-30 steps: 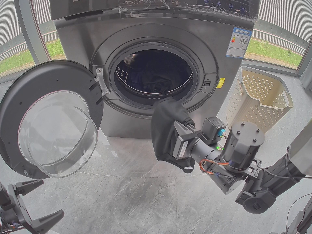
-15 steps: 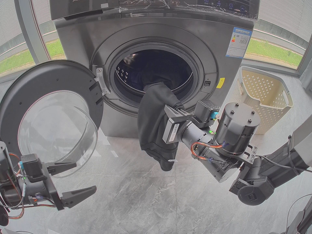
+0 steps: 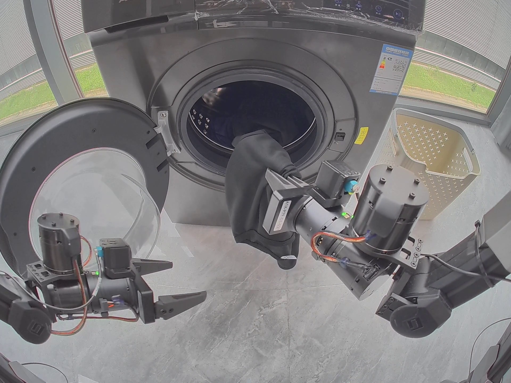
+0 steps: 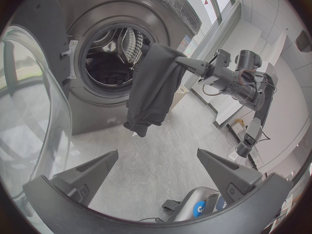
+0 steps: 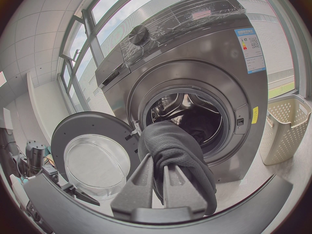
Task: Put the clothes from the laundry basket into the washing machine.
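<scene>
Item 1. Right gripper (image 5: 158,166): closed on a bunch of dark garment (image 3: 250,187), pinched near the cloth's top edge.

Item 2. Dark garment: centre of the head view, hanging from the gripper with its long axis vertical and its lower end clear of the floor (image 3: 239,315). Its top fold sits right at the lower lip of the drum opening (image 3: 250,113).

Item 3. The relation your next move turns on: the opening lies just beyond and above the right gripper, up and slightly left in the frame. You will likely need to lift as well as push, or the hanging tail may catch on the lip.

Item 4. Left gripper (image 3: 186,280): spread wide and holding nothing, at lower left, well apart from the garment (the right arm is plainly the nearer one).

Item 5. Washing machine (image 3: 133,70): its door (image 3: 80,134) swung fully open to the left, dark clothes lying inside the drum.

Item 6. Laundry basket (image 3: 426,155): right of frame, beside the machine, upright. Grey tiled floor; windows behind.
</scene>
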Available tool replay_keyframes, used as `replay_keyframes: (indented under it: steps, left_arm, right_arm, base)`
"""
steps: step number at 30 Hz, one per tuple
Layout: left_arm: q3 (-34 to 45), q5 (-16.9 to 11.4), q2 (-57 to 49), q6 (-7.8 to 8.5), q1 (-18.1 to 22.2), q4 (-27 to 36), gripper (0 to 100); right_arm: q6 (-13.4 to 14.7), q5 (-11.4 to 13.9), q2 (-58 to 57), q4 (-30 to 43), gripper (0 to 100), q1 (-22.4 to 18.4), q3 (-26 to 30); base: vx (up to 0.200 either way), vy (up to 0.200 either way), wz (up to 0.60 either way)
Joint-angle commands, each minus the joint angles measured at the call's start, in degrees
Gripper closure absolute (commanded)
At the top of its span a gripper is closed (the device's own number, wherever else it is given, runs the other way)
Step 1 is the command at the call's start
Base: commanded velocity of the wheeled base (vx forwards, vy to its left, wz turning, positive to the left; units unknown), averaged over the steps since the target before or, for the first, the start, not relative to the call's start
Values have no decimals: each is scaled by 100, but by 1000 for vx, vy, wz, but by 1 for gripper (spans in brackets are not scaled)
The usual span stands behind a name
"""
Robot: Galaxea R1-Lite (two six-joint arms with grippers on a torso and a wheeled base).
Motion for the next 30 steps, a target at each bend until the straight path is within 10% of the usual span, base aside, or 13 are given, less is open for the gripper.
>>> replay_keyframes:
  steps: [1,30]
  left_arm:
    - [-421,2,740,-29,-125,-10,0]
    - [-1397,-165,2454,-231,-275,-1021,0]
  right_arm:
    - [-7,-9,-45,-6,100,64,24]
    - [-69,-36,-27,-68,100,275,129]
  base:
    - [0,0,0]
    - [0,0,0]
